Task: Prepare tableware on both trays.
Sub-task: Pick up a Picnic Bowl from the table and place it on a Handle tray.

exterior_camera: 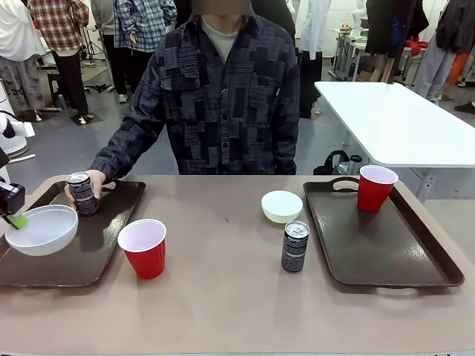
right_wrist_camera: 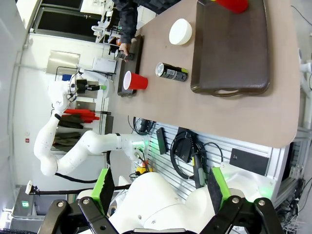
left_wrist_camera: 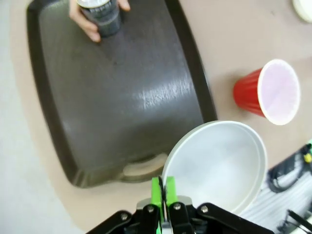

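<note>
White bowl (exterior_camera: pixel 41 230), pinched by its thin rim between the green pads of the left gripper (exterior_camera: pixel 16 219), is held well above the left tray (exterior_camera: pixel 111 248), near its near handle end. It does not touch the tray.

The risk, as I judge it, is that a rim-only pinch lets the bowl swing or slip. In the left wrist view the bowl seems to reach past the tray's handle end. Let go there, it could catch the raised rim and tip onto the table (exterior_camera: pixel 223 304).

A person's hand (exterior_camera: pixel 95 180) holds a dark can (exterior_camera: pixel 82 194) upright at the far end of the same tray, so a wide sweep of the arm could knock it. A red cup (exterior_camera: pixel 143 248) stands on the table just beside that tray's right edge.

The left arm comes in from the left edge, its wrist aimed down at the tray. The right gripper (right_wrist_camera: pixel 161 181) is held high and well back from the table, its fingers spread wide and empty.

A second bowl (exterior_camera: pixel 282 206) and second can (exterior_camera: pixel 295 246) stand on the table just left of the right tray (exterior_camera: pixel 386 248). That tray bears another red cup (exterior_camera: pixel 375 188).
</note>
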`<state>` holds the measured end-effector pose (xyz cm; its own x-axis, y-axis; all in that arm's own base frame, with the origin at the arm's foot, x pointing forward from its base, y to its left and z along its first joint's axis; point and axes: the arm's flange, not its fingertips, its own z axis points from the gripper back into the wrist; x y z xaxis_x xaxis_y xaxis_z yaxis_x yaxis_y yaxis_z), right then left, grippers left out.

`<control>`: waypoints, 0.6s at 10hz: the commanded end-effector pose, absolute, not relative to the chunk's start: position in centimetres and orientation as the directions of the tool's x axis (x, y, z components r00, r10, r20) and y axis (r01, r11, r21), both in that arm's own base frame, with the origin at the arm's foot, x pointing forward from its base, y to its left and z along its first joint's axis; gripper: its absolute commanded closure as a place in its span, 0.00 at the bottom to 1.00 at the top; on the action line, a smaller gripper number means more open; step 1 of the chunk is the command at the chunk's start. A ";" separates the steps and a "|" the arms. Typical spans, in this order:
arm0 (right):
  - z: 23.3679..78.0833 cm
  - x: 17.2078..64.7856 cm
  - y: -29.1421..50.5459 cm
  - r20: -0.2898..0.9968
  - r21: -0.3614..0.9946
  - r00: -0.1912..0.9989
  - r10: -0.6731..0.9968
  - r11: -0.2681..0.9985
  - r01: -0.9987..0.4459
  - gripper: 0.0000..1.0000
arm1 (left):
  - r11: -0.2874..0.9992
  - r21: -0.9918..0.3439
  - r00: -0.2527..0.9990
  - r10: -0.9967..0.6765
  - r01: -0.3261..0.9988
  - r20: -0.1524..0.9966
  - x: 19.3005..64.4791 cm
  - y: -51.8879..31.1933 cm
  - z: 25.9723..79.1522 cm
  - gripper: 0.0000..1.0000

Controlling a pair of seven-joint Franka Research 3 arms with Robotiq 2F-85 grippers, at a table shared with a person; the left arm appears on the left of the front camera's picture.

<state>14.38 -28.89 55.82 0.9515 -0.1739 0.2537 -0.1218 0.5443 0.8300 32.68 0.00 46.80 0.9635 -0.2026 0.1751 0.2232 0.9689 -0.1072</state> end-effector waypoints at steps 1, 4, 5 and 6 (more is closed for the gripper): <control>56.1 14.3 -29.0 0.275 0.838 0.945 -0.176 0.526 -0.146 0.00 | 0.958 -0.074 0.934 -0.251 0.278 0.253 32.9 -0.4 42.9 1.00; 56.1 14.3 -29.0 0.275 0.838 0.945 -0.176 0.526 -0.146 0.00 | 0.952 -0.076 0.931 -0.269 0.296 0.248 37.0 -0.6 37.3 1.00; 56.1 14.3 -29.0 0.275 0.838 0.945 -0.176 0.526 -0.146 0.00 | 0.960 -0.063 0.938 -0.252 0.274 0.238 37.5 -0.5 36.1 1.00; 56.1 14.3 -29.0 0.275 0.838 0.945 -0.176 0.526 -0.146 0.00 | 0.963 -0.071 0.941 -0.236 0.260 0.242 38.3 -0.2 35.8 1.00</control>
<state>14.36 -28.89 55.82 0.9514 -0.1746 0.2538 -0.1215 0.5445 0.8299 39.76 -0.62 37.57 0.9464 -0.2349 0.2215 0.2519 0.9664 -0.0517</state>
